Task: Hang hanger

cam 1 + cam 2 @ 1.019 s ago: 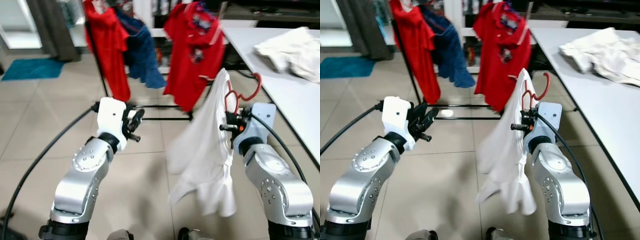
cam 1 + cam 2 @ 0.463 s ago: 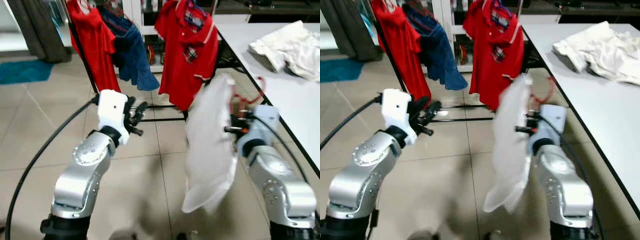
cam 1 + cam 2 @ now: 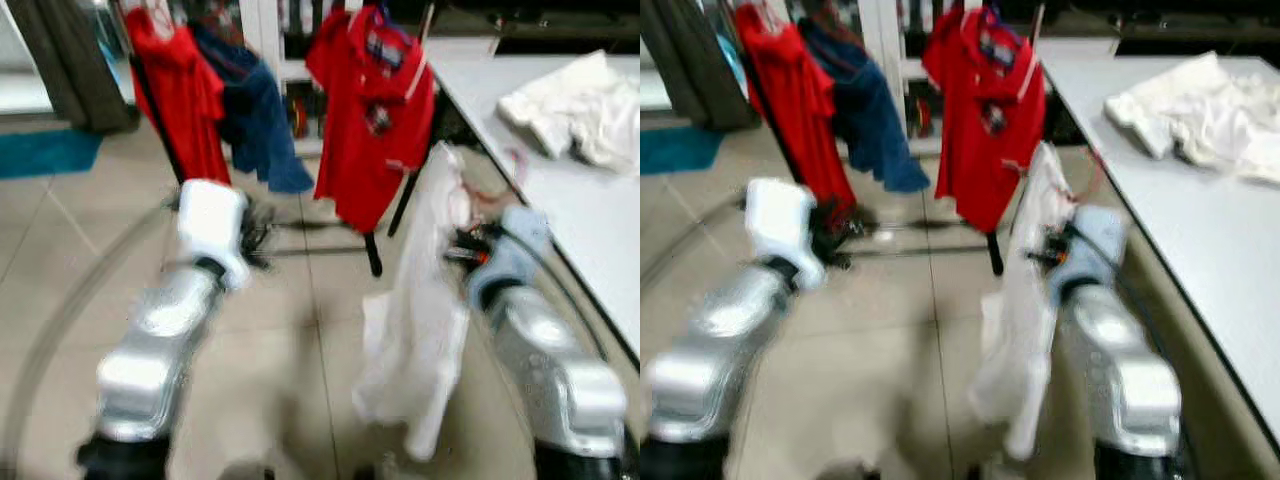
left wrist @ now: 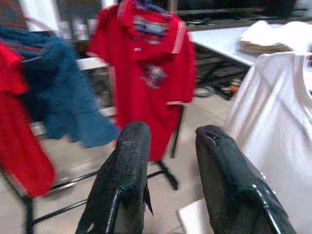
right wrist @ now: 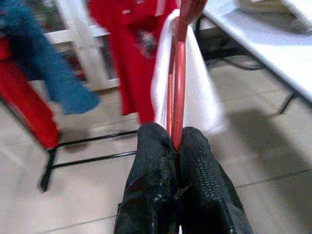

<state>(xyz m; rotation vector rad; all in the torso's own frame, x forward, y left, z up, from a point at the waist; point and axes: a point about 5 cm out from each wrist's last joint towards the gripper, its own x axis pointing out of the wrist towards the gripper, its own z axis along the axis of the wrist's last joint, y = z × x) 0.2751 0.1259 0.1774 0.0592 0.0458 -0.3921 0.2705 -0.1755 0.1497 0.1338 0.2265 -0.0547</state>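
Observation:
My right gripper (image 5: pixel 178 144) is shut on the red hanger (image 5: pixel 178 73), which carries a white shirt (image 3: pixel 420 300) hanging down to the left of that arm. The hanger's hook (image 3: pixel 515 165) rises blurred above the gripper. Ahead stands a black clothes rack (image 3: pixel 374 255) with a red polo shirt (image 3: pixel 375 120), a blue garment (image 3: pixel 250 110) and another red shirt (image 3: pixel 175 100) on it. My left gripper (image 4: pixel 170 141) is open and holds nothing, raised at chest height and pointing toward the rack. The head views are blurred by motion.
A white table (image 3: pixel 560 180) runs along the right, with a heap of white clothes (image 3: pixel 570 100) on it. A teal mat (image 3: pixel 50 155) lies on the tiled floor at far left. A dark curtain (image 3: pixel 60 60) hangs behind it.
The whole picture has shifted and blurred, so the camera has moved; the rack now looks a little nearer. The white shirt has swung on the hanger. Both grippers keep their states.

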